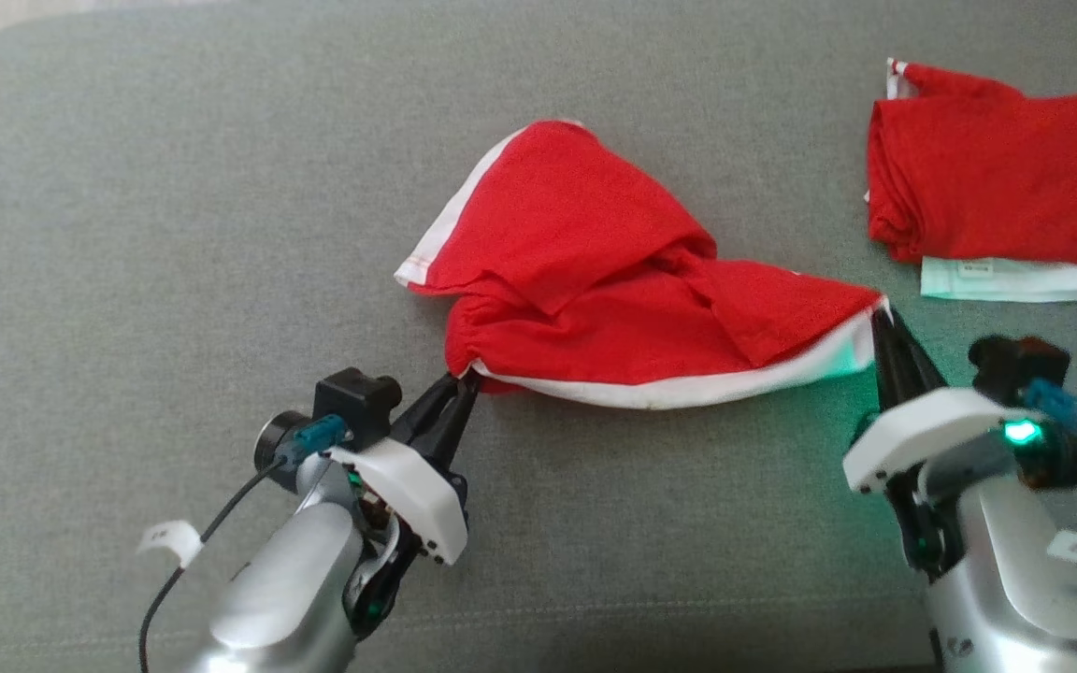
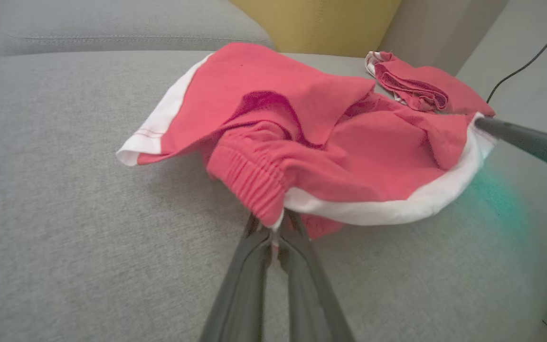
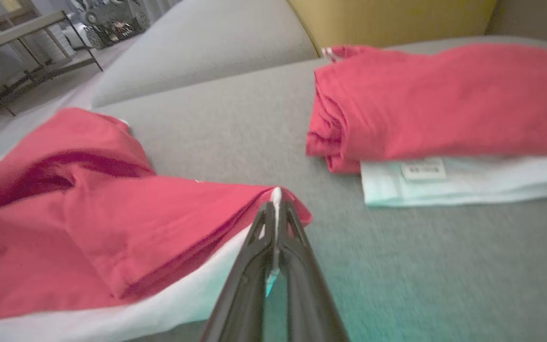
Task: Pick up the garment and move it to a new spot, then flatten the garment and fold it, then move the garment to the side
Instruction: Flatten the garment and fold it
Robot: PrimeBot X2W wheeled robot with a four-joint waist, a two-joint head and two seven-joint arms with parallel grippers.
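Pinching garment [image 1: 595, 271] at both ends: left gripper [image 1: 462, 385] closed on elastic waistband [image 2: 249, 178], right gripper [image 1: 879, 320] closed on white hem [image 1: 763, 379]. It sags crumpled on couch [image 1: 127, 234] between them, long axis left-right.

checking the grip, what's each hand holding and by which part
Both hold the red garment: the left hand pinches its elastic waistband end, the right hand its white-trimmed corner opposite.

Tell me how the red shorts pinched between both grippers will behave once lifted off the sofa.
Likely floppy: the red shorts lie crumpled in soft folds between the left gripper and right gripper. Probably light, as each gripper pinches just an edge. The loose flap with white trim would probably droop when raised.
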